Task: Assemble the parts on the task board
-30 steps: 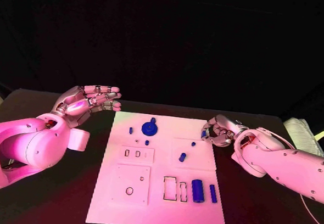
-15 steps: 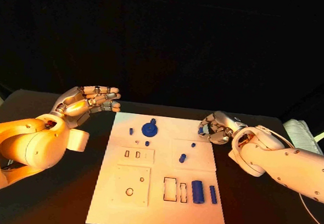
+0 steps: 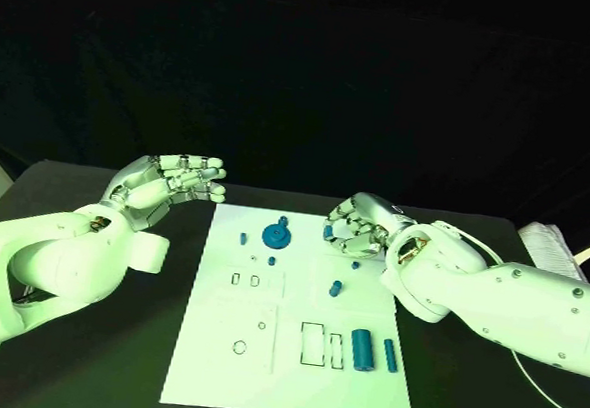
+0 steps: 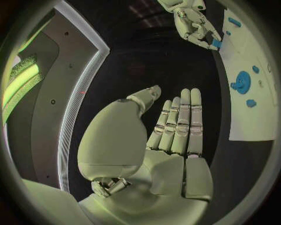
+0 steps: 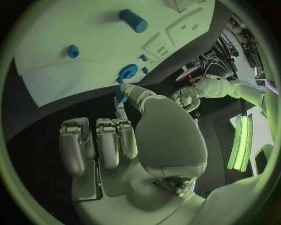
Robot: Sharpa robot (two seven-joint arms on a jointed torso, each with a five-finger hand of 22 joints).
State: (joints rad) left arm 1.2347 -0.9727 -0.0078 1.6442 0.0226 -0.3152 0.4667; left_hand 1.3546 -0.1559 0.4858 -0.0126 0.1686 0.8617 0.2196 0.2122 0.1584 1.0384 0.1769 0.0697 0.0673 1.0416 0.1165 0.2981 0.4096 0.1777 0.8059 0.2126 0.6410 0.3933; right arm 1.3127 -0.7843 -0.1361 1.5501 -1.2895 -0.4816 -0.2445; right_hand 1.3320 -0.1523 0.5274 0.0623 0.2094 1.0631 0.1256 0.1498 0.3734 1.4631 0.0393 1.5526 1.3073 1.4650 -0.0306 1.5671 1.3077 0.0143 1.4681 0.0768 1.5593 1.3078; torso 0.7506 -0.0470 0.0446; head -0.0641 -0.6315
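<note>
Task board [image 3: 290, 365]: we see parts partly seated.
Right hand [image 3: 358, 227]: pinches small blue part [image 5: 120, 95].
Left hand [image 3: 167, 183]: empty, fingers apart.
Next: we judge insertion.

White task board [image 3: 290, 365] flat, mid-table — small blue parts [image 3: 360, 349] scattered on it.

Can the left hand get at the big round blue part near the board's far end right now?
Probably yes. The left hand hovers open beside the board's far left corner, and the round blue part lies just inboard with bare task board between. The right hand holds a small blue piece further right, off that path.
</note>
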